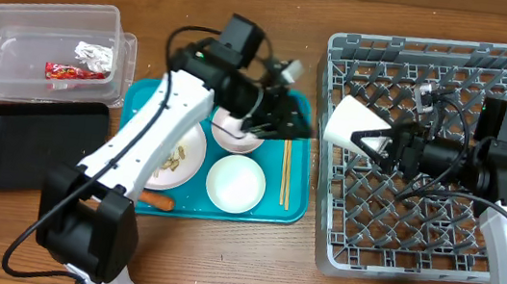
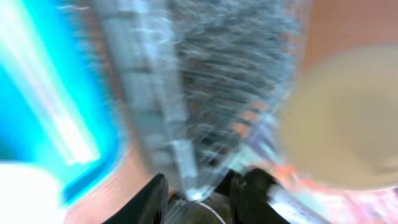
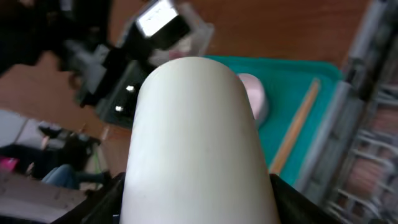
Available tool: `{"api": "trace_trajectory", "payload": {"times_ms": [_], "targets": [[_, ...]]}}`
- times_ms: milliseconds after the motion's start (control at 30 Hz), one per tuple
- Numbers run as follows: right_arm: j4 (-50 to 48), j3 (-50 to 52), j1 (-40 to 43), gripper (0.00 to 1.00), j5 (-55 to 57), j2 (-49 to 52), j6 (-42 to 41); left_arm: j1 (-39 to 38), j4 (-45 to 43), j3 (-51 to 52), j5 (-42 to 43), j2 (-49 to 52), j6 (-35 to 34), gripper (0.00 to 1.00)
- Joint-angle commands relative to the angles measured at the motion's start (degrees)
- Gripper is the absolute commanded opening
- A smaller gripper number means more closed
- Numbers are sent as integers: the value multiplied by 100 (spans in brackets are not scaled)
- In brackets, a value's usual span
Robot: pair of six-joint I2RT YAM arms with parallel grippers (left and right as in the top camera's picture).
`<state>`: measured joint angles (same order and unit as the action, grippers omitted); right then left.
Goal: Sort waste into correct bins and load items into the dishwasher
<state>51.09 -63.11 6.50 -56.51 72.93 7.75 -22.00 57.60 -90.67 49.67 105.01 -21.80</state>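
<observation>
With the right pincer (image 1: pixel 386 144) clamped on a white bowl (image 1: pixel 348 123) held on edge over the grey dish rack's (image 1: pixel 397 232) left side, lower it squarely between pegs before releasing; the left pincer is part open.

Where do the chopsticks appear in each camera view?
Overhead: chopsticks lie on the teal tray, near its right edge.
Left wrist: not made out; the picture is blurred.
Right wrist: chopsticks slant right of centre, beside the white bowl.
Shared landmark: the teal tray, in all three views.
</observation>
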Motion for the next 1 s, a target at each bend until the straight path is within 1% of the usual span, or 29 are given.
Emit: {"api": "trace_trajectory", "payload": {"times_ms": [0,133,233,333,500,667,867,967], "targets": [[328,-452,225,38,1663,-63,-667,501,494,-31,-2100,-533,299,35],[1027,-855,802,38,2804,-63,-1270,994,940,-31,-3101,-986,297,35],[1403,-1014,1399,38,3281,-63,-1384,1276,1128,-31,-3692,-1300,297,35],[1611,-1014,2085,38,3849,-46,-1453,1467,1246,-31,-4035,-1541,297,35],[1832,-1008,3178,38,5458,17,-2146,1561,1287,-31,-4111,-1665,297,35],[1902,-986,3698,38,5598,70,-2358,1558,1270,-28,-4109,-1661,295,35],[2000,-896,3729,39,5574,348,-2433,1558,1276,-28,-4107,-1661,295,35],[1974,-807,3722,39,5370,525,-2430,1558,1285,-28,-4107,-1661,293,35]]}}
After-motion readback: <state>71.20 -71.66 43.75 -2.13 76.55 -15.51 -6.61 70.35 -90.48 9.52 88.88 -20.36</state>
